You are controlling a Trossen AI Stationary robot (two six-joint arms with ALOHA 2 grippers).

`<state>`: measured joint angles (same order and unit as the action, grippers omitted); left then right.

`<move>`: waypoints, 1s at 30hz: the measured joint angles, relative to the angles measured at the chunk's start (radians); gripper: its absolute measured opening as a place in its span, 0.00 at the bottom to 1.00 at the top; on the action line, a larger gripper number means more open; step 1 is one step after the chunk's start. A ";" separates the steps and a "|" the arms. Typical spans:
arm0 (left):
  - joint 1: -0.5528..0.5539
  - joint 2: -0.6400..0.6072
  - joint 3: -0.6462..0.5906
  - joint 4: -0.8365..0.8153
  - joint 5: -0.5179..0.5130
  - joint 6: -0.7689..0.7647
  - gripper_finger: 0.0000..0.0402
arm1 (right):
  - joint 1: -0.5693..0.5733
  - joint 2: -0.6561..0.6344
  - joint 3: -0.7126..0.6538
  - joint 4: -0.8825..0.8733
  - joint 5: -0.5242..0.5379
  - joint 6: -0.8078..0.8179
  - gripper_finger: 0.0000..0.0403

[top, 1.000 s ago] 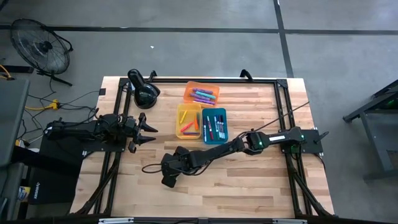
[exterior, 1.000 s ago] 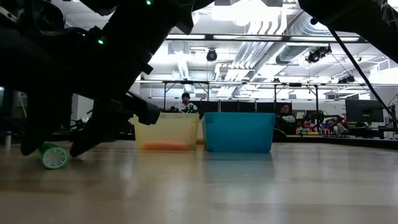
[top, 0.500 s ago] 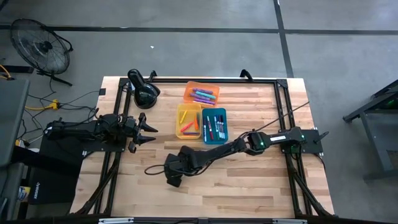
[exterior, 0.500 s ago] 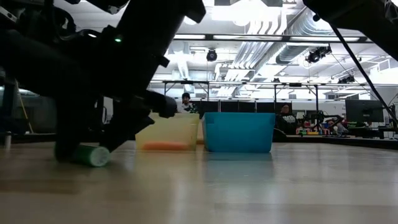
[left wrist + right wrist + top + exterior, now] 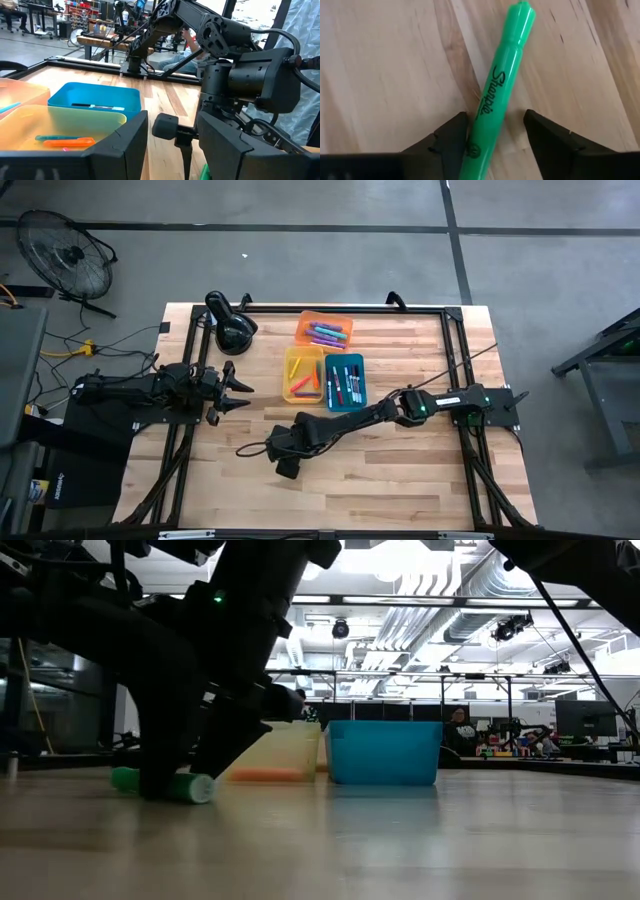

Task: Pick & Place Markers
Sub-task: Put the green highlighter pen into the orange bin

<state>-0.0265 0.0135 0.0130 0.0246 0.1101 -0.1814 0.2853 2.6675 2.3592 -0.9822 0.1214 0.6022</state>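
Item: green marker, lying flat on the table, roughly 7 o'clock from the three trays.
Right claw: down at the table, fingers straddling the marker, spread, not yet clenched on it.
Left claw: waiting at 9 o'clock, fingers apart, holding nothing.
Risk: the marker lies at a slant between the fingers; closing may roll or twist it out of the grip.
Views: the right wrist shows that slant; overhead the arm hides the marker; the low view shows it flat on the wood.
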 joint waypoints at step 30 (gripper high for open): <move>0.000 0.000 0.000 0.000 0.004 0.000 0.42 | -0.009 -0.067 -0.008 -0.174 -0.055 -0.208 0.14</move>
<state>-0.0265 0.0132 0.0129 0.0242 0.1143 -0.1815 0.2763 2.6003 2.3517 -1.1558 0.0662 0.3946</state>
